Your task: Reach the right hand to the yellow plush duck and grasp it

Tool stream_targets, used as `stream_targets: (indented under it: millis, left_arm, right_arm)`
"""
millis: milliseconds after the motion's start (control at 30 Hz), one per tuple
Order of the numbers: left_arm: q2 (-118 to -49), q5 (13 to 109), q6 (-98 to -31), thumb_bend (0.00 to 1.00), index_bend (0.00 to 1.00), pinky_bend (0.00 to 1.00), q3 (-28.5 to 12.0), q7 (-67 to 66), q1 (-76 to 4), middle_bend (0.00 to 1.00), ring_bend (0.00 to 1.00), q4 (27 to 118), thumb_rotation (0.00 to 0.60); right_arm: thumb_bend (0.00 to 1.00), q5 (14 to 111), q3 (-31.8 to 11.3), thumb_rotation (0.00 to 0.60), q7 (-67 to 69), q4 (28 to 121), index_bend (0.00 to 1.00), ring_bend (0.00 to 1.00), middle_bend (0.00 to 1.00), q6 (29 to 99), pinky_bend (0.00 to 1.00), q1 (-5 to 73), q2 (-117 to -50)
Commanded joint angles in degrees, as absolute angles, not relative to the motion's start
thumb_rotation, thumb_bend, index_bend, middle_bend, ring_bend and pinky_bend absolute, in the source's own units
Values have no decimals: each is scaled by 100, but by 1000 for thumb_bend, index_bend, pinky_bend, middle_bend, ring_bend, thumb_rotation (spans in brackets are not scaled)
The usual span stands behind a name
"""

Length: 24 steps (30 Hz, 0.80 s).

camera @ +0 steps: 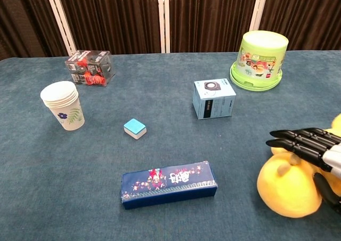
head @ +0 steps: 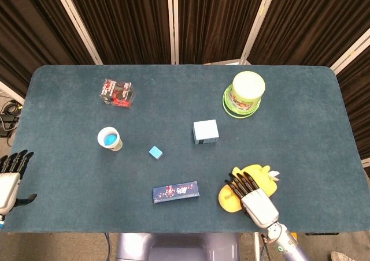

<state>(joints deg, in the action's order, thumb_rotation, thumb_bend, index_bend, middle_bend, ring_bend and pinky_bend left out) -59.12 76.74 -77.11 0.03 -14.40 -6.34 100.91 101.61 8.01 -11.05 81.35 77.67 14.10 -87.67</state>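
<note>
We see a table (head: 69, 203) covered in dark teal cloth, dark brown curtains (head: 127, 18) behind it split by pale vertical strips (head: 172, 21), and cables (head: 7, 119) on the floor at left.

Your right hand (head: 254, 198) sits low near the table's front edge, w/ black fingers (camera: 298, 141) straight, close together, reaching fwd and laid over the yellow plush duck (head: 261, 177). Thumb drops down beside it in chest view, already gripping the plush. Wrist and forearm trail back toward you. Your left hand (head: 10, 180) rests off the table's left edge, fingers extended and apart, holding nothing.
</note>
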Motion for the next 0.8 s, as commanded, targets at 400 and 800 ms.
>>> stream_targets:
  millis: [400, 800]
  left_arm:
    - [-5912, 7865, -7876, 161, 0, 0, 9, -1274, -580, 0, 0, 10046, 600]
    - [-5911, 8163, -8096, 159, 0, 0, 45, -1137, -504, 0, 0, 10012, 600]
  right_arm:
    - [530, 10639, 744, 600, -995, 8492, 0, 0, 0, 8793, 0, 1197, -8034]
    - [374, 9746, 201, 600, -386, 8105, 0, 0, 0, 9546, 0, 692, -7476]
